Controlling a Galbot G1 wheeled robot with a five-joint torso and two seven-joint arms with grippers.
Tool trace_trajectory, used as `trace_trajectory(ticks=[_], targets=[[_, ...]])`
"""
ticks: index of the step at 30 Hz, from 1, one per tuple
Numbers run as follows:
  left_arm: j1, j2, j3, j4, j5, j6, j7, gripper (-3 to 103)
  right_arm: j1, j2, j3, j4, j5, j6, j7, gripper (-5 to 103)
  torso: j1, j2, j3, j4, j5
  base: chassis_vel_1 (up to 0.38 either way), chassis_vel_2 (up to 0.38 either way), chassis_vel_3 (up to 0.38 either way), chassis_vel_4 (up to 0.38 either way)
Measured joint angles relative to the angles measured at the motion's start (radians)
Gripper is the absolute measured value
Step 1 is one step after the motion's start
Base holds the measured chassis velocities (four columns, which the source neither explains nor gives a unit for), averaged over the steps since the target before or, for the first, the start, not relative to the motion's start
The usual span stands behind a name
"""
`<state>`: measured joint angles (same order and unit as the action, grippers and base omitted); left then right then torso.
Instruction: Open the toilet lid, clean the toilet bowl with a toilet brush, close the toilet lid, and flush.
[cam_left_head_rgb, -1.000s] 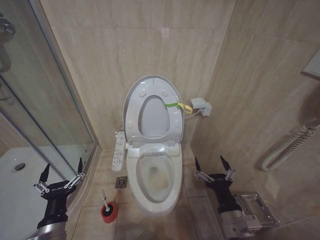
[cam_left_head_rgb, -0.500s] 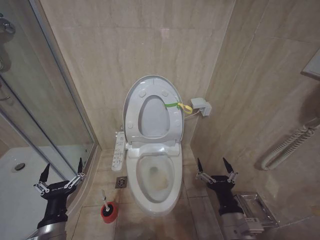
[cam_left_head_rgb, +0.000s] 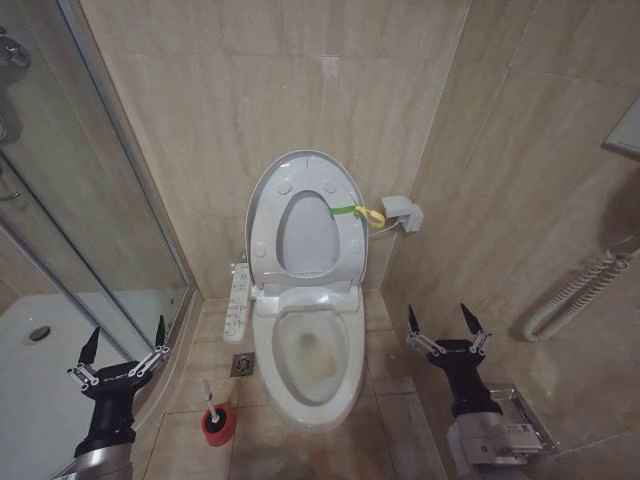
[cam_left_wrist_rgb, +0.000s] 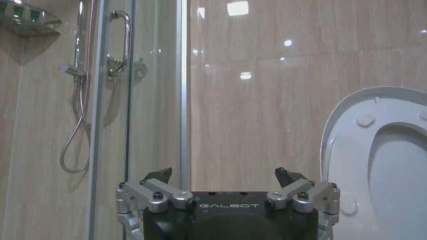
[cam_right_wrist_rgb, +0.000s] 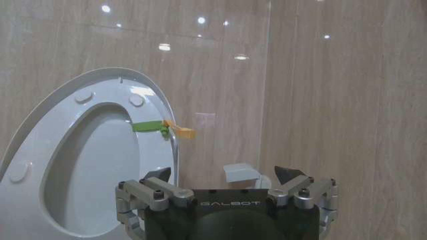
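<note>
Since a second ago your right gripper (cam_left_head_rgb: 447, 327) has drifted right and slightly higher in the head view, fingers wide and empty; the left gripper (cam_left_head_rgb: 124, 348) waits at lower left, fingers wide too. The toilet lid (cam_left_head_rgb: 270, 195) stands open above the toilet bowl (cam_left_head_rgb: 345, 385). The toilet brush (cam_left_head_rgb: 213, 410) sits bottom centre-left, so reach for its handle with the left. Both wrist views show the raised lid.

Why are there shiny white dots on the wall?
Those are ceiling lights mirrored in the glossy wall tiles: bright spots sit near the top of the left wrist view and above the toilet lid in the right wrist view. In the head view the straight walls look bent, from the wide lens.
</note>
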<state>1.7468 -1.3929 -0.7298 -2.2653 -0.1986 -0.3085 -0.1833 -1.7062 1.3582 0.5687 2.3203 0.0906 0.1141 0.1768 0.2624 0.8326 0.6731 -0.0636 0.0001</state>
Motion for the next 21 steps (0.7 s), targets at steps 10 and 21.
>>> trace_trajectory(ticks=[10, 21], targets=[[0.0, 0.0, 0.0, 0.0, 0.0, 0.0, 0.0, 100, 0.0, 0.002, 0.0, 0.002, -0.004, -0.015, 0.005, 100, 0.0, 0.0, 0.0, 0.0, 0.0, 0.0, 0.0, 0.0, 0.0], [0.0, 0.0, 0.0, 0.0, 0.0, 0.0, 0.0, 100, -0.001, 0.002, -0.001, 0.003, -0.005, -0.016, 0.006, 100, 0.0, 0.0, 0.0, 0.0, 0.0, 0.0, 0.0, 0.0, 0.0]])
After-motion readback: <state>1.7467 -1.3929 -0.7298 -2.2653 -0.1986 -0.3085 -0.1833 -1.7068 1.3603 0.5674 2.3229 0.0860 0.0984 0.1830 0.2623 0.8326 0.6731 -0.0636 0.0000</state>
